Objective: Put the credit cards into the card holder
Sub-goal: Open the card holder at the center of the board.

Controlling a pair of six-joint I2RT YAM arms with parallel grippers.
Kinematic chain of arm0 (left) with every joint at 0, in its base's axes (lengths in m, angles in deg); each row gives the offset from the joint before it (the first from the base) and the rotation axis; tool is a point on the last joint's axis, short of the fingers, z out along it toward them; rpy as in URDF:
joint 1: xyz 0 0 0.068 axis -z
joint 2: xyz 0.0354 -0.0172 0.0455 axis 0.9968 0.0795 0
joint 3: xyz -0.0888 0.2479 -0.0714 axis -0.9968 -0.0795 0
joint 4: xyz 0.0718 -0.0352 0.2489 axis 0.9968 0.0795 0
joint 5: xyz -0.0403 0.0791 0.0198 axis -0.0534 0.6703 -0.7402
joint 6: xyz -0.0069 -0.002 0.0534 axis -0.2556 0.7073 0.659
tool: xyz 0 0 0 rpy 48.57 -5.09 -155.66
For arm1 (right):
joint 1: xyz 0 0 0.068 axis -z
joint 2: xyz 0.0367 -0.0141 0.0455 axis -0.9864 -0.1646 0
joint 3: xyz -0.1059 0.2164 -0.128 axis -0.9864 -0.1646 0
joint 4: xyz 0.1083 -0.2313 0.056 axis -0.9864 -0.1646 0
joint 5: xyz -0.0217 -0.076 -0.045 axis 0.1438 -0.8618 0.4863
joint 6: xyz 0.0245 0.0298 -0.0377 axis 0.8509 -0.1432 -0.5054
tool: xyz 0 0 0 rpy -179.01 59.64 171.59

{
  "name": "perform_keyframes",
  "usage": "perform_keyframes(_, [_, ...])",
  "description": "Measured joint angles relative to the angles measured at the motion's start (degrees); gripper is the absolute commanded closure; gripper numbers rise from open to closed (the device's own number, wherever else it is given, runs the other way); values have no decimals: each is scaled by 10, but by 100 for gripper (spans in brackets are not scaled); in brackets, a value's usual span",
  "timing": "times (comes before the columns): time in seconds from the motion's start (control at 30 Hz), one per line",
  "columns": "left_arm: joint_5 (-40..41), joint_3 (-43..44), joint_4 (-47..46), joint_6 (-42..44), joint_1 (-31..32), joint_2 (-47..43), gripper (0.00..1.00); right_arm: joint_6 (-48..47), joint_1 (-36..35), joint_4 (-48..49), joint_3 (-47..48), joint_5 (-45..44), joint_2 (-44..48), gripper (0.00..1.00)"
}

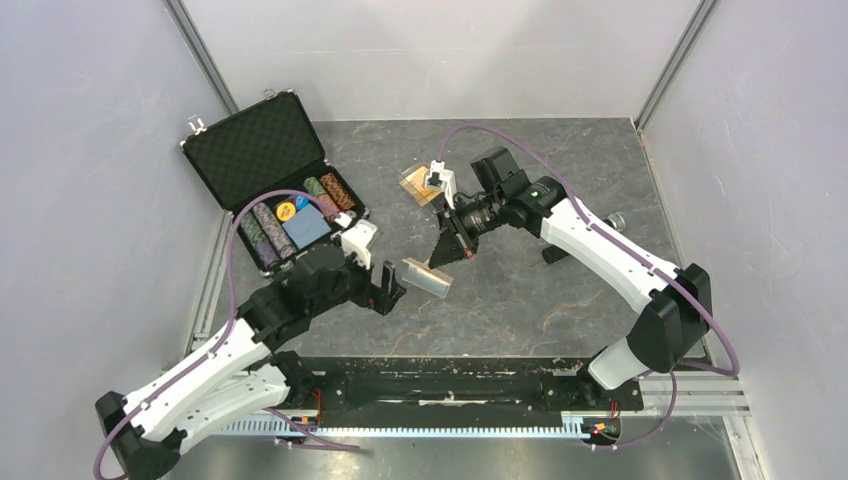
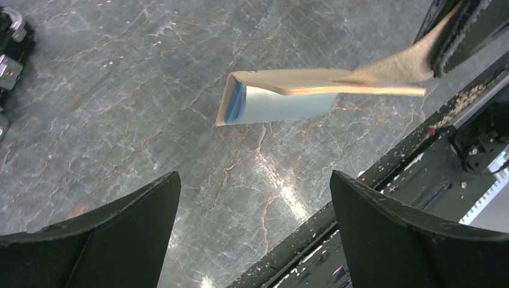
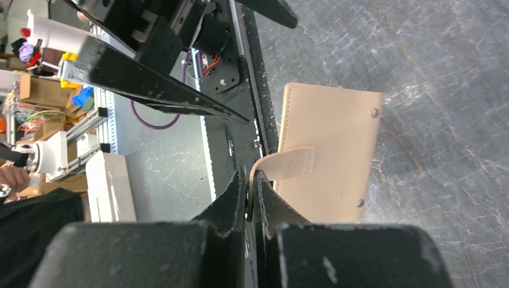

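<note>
- Pinching the snap tab [image 3: 288, 163], the clenched right hand [image 3: 249, 180] holds the tan card holder [image 1: 427, 278] hanging half-open, right of the poker-chip case [image 1: 262, 150].
- Left hand [image 2: 253, 183] released and empty, between that case and the holder.

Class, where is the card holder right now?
In the top view the card holder is near the table centre, its tab pinched by the right gripper, beside the open left gripper.
</note>
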Motion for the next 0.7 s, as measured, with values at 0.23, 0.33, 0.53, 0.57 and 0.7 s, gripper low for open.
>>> perform_keyframes(0.23, [-48,8,-58,38,0,76,0,5,0,16,-30,34,6,100])
perform_keyframes(0.33, [-67,14,-82,52,0,110,0,11,-1,25,-33,43,6,100])
perform_keyframes(0.53, [-93,28,-115,55,0,165,0,19,-4,35,-37,59,6,100])
perform_keyframes(0.57, [-94,30,-118,55,0,170,0,19,-4,36,-38,61,6,100])
perform_keyframes(0.7, [-69,33,-126,55,1,178,0,19,-5,38,-43,64,6,100])
